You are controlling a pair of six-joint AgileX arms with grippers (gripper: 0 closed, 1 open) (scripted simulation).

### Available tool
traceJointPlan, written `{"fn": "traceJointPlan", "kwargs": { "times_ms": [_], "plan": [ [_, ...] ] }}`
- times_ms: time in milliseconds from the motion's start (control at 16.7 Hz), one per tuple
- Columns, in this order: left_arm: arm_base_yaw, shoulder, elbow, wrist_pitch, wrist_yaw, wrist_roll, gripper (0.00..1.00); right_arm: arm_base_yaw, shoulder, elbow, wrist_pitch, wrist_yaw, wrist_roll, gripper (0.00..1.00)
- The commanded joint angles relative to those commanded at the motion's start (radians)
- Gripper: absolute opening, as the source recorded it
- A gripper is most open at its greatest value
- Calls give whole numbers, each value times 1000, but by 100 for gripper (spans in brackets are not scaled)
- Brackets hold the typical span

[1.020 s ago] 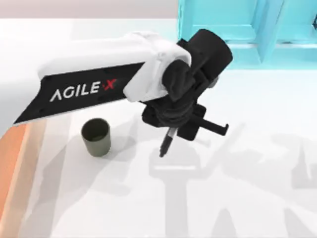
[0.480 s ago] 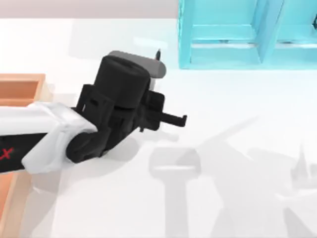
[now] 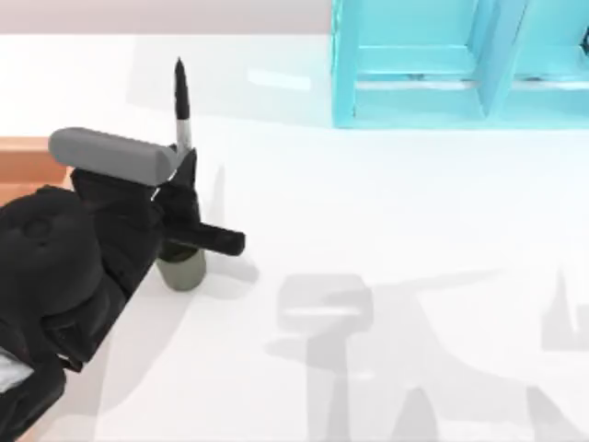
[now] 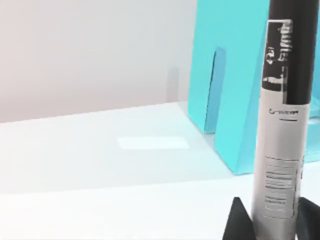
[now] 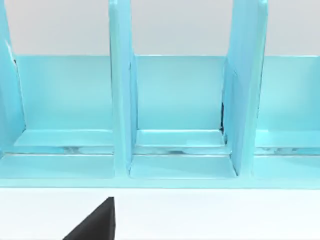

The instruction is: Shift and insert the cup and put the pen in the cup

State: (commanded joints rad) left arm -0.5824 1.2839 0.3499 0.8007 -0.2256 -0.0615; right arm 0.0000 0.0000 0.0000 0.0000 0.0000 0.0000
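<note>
White, smooth tabletop fills the scene, with soft grey shadows of the arms across it and a pale wall beyond.

Nearest the camera above, on the table's left side, my left arm reaches in: a bulky matte black wrist ending in the left gripper. Its fingers are closed on the pen, a slim marker with a glossy black cap, a grey-white barrel and small dark print. The left wrist view shows the barrel upright between two dark fingertips, gripped low on the barrel, cap end up.

Just beneath the gripper stands the cup, a short, plain, dark olive-grey cylinder with no handle, upright on the table. The black fingers cover its mouth, so I cannot tell whether the pen's lower end is already inside the rim. The pen's long axis runs close to vertical, and the cup lies almost straight below it; the coming move looks to depend on keeping that axis over the opening while lowering. The left arm is plainly the nearer one.

At the table's left edge sits an orange-brown tray, partly covered by the arm.

Farthest back, toward the right, stands a bright cyan rack with flat upright dividers forming open compartments. The right wrist view faces that rack; a dark tip of the right gripper pokes in, and I cannot tell how its fingers stand.
</note>
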Motion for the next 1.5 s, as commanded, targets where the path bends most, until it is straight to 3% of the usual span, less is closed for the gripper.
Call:
{"fn": "traceJointPlan", "kwargs": {
  "times_ms": [360,900,1500],
  "plan": [
    [57,-159,-195,276,54,83,0,0,0,0,0,0,0,100],
    [72,-185,-231,317,65,105,0,0,0,0,0,0,0,100],
    [100,156,-134,550,106,101,0,0,0,0,0,0,0,100]
  ]
}}
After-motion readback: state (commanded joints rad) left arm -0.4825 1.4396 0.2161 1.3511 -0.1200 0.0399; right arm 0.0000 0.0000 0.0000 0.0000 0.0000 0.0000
